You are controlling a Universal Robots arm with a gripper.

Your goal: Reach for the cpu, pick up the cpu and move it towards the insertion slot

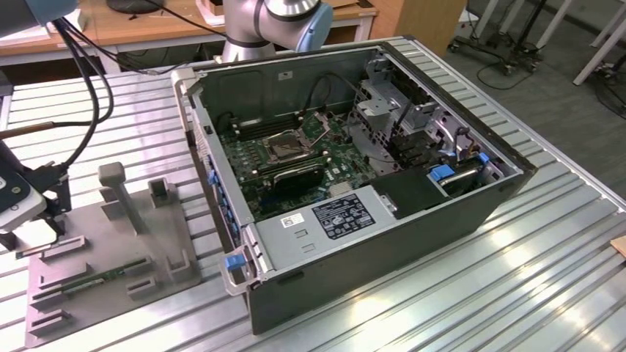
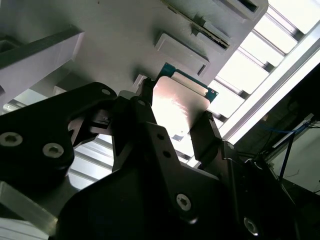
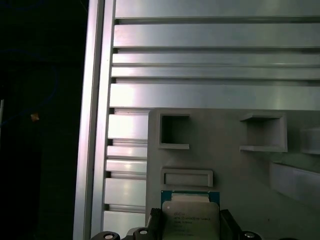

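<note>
**benchrat:** So where do things stand? Start with the big stuff.

**slotjockey:** Ribbed metal worktop (image 1: 547,242), with an open computer case (image 1: 391,253) lying on its side on it, board facing up. On the exterior view's left, just beside the case, there's a grey tray (image 1: 93,235) with posts and pockets. The end of the arm hangs over that tray's outer edge, right at the frame's left border.

**benchrat:** And the gripper?

**slotjockey:** The gripper (image 2: 175,122) is closed down to about chip width. In both wrist views its two dark fingers (image 2: 142,112) press against opposite edges of the cpu (image 2: 181,106), pale shiny face towards the cameras, green rim peeking out at the far side. I'd call that a hold, not a hover.

**benchrat:** Is it lifted off the tray yet?

**slotjockey:** Can't tell. It's at or just above the tray surface, next to a shallow rectangular pocket, and I can't see a clear gap under it.

**benchrat:** What about the insertion slot?

**slotjockey:** The insertion slot (image 1: 289,149) is the metal frame with a dark middle on the green board, deep inside the case. It's well apart from the gripper, towards the exterior view's right. The case's near wall stands between them, so I'd guess the chip has to go up and over it rather than straight across. The chip is slightly rectangular, so there's a long axis to line up, as well as keeping it flat to the board.
</note>
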